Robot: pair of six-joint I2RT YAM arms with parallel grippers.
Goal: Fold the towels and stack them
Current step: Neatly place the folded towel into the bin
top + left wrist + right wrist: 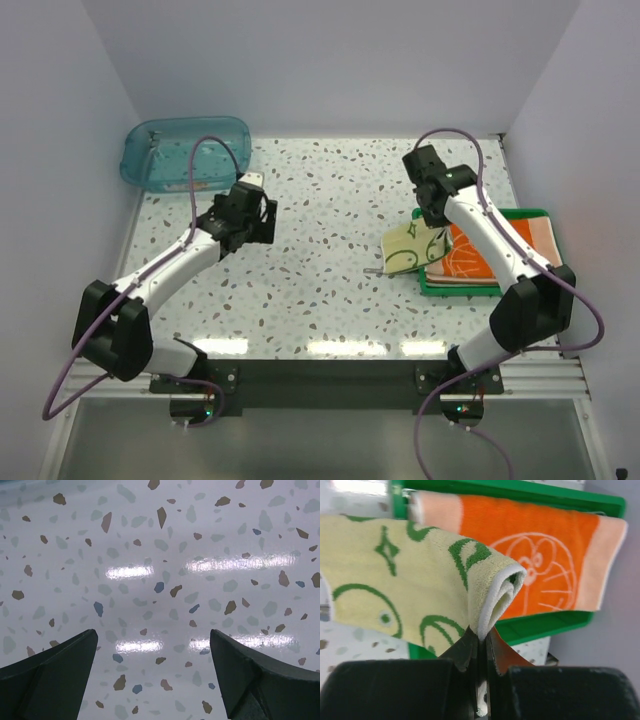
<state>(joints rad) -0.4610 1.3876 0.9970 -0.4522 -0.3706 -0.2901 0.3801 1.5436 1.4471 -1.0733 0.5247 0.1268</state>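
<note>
The left arm is leaning out from its base at the near left corner, its elbow low and its forearm slanting up and inward toward the middle of the table (pixel 330 290). The left gripper (pixel 258 226) is hovering over bare speckled tabletop, well apart from every cloth. In the left wrist view its two dark fingers (pixel 50 680) are standing wide apart with nothing between them, and only the tabletop is showing in the gap.

The right arm is rising from its base at the near right corner, folding at the elbow by the table's right edge, with its white forearm running back and to the left above the green tray (pixel 528 213). The right gripper (pixel 432 212) is pointing downward at the tray's left end. In the right wrist view its fingers (pixel 465 652) are pinched tightly together on a folded edge of the yellow-and-green towel (pixel 395 585), and the white-edged fold is bulging just beyond the tips. The rest of that towel (pixel 408 246) is hanging and spreading over the tray's left edge and onto the table beside it.

The orange towel (pixel 478 258), with its white cartoon face, is lying flat in the tray, partly under the arm and the held cloth. A clear blue basket (pixel 185 150) is sitting at the far left corner.
</note>
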